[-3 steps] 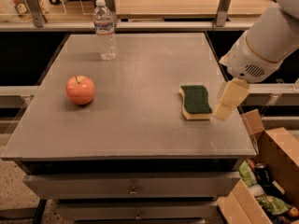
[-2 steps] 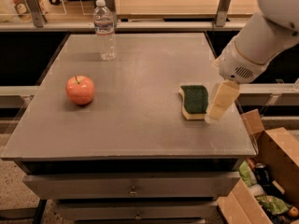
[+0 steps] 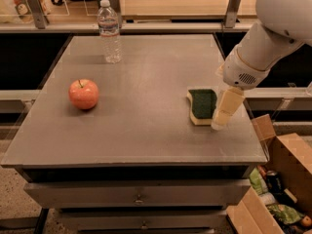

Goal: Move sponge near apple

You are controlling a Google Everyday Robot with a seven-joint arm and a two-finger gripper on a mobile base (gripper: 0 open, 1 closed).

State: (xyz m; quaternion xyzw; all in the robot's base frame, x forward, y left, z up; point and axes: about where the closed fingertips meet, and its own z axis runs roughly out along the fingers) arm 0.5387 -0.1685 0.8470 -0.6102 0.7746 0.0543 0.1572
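Note:
The sponge (image 3: 202, 105), dark green on top over pale yellow foam, lies flat on the right part of the grey table (image 3: 146, 130). The apple (image 3: 83, 94), red-orange with a short stem, sits on the left part of the table, well apart from the sponge. My gripper (image 3: 221, 122) hangs from the white arm at the right, its cream-coloured end pointing down right beside the sponge's right edge, close to the table top.
A clear plastic water bottle (image 3: 109, 31) stands at the back left of the table. An open cardboard box (image 3: 275, 189) with mixed items sits on the floor at the right. Drawers run under the table's front edge.
The arm has shifted left and the gripper has come closer to the sponge's right edge. The sponge and the apple have not moved.

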